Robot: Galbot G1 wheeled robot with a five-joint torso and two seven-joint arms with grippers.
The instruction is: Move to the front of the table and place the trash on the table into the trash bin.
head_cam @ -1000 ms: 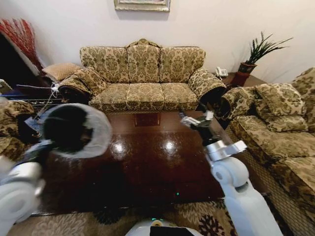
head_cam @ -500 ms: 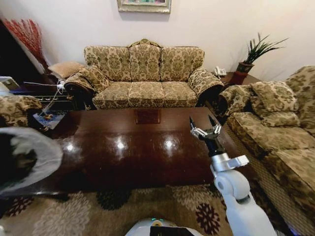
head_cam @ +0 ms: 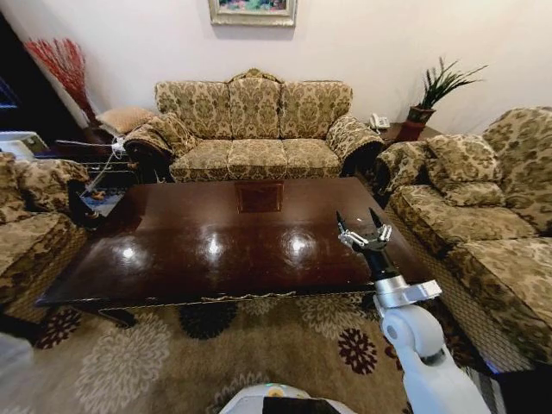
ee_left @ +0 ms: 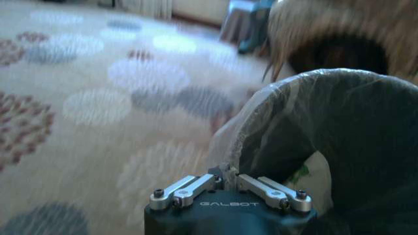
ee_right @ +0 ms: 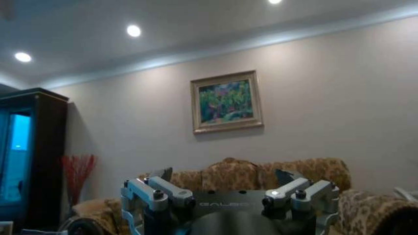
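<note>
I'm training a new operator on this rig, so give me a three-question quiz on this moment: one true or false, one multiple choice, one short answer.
1. True or false: the right gripper is raised over the near right part of the table with its fingers spread and nothing between them.
2. What does the left gripper grip? A) a bottle B) the bag-lined rim of the trash bin C) a cushion
3. What hangs on the wall above the sofa?

Key: 1 true. 2 B; the left wrist view shows its fingers closed on the rim, above the patterned carpet. 3 a framed painting.
</note>
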